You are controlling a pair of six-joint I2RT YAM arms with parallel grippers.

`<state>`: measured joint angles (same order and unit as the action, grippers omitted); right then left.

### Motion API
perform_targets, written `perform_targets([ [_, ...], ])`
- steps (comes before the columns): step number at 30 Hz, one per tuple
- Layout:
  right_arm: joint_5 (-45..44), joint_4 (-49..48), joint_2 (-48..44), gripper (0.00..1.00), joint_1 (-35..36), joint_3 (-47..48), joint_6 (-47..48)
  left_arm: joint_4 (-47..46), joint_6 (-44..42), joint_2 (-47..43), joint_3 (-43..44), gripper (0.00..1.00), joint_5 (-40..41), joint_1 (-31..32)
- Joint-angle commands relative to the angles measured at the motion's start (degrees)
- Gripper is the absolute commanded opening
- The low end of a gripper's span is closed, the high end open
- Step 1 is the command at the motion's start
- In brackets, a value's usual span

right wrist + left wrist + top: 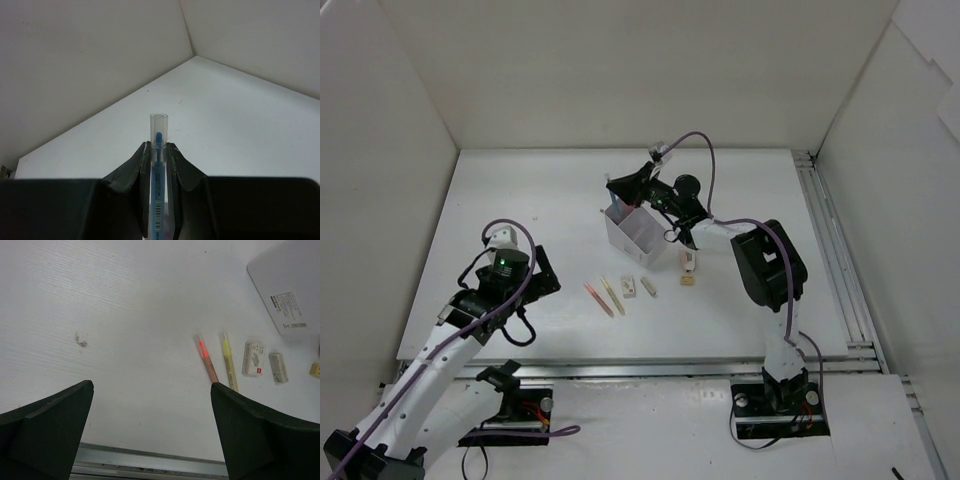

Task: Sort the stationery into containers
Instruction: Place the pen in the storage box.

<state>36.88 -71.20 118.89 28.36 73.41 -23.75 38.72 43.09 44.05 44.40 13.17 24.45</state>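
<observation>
White bench (520,200) carries everything. Reaching far across it, the right arm (765,265) has its right fingers (131,172) clenched on a blue pen (158,131), whose clear cap pokes out past the tips. They hold it over the far left corner of the box (638,235), a pale two-part tub standing mid-bench; whether pen and box touch I cannot tell.

Near the front edge sits the left arm (470,320), with the left fingers (50,425) spread wide and released, hovering over bare bench.

On the near side of the box lie a pink pen (206,359) and a yellow pen (228,361) — side by side, almost parallel, apart. Just right of them rest a white eraser (254,358) with a red mark and a smaller greyish eraser (278,367). Further right is a tan eraser (315,370), with another small eraser (688,260) just beyond it.
</observation>
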Motion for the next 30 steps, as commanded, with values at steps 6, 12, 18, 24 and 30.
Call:
perform_targets([
  [6,1.6,-24.4,3.2,0.0,-2.2,5.0,-1.7,-3.3,-1.3,2.3,4.3,1.0,0.4,0.7],
  [12,1.7,-24.3,3.5,0.0,-2.2,3.5,-0.4,-3.8,-1.3,1.8,4.2,1.0,0.1,0.7],
  [18,1.7,-25.7,1.9,0.34,-2.3,-0.6,-0.4,-3.8,-1.4,1.9,4.0,1.0,-0.1,0.7],
  [24,2.6,-26.2,-2.2,0.63,-2.2,-2.9,-1.3,-4.0,-1.3,1.6,4.0,1.0,-0.5,0.7],
  [30,1.4,-10.8,-14.7,0.98,0.3,-9.1,10.9,-4.5,-1.8,0.5,3.9,1.0,-1.5,0.7],
])
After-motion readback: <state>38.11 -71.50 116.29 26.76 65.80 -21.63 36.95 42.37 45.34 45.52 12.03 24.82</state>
